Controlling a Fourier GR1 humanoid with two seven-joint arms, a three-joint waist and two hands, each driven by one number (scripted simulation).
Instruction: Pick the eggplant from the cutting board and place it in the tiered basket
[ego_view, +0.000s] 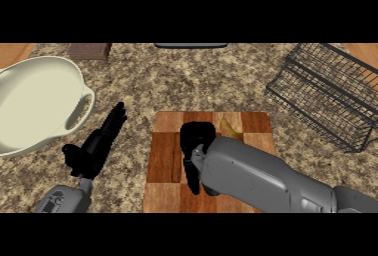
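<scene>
My right hand (198, 137) lies on the cutting board (166, 150), fingers curled down over something I can't make out; the eggplant is hidden. My left hand (100, 142) rests with straight fingers beside the white bowl (33, 100). The wire basket (328, 95) sits well beyond my right fingertips.

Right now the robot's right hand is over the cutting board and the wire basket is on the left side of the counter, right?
Not quite. The head view shows the right hand over the cutting board, but the wire basket is on the right side of the counter.
</scene>
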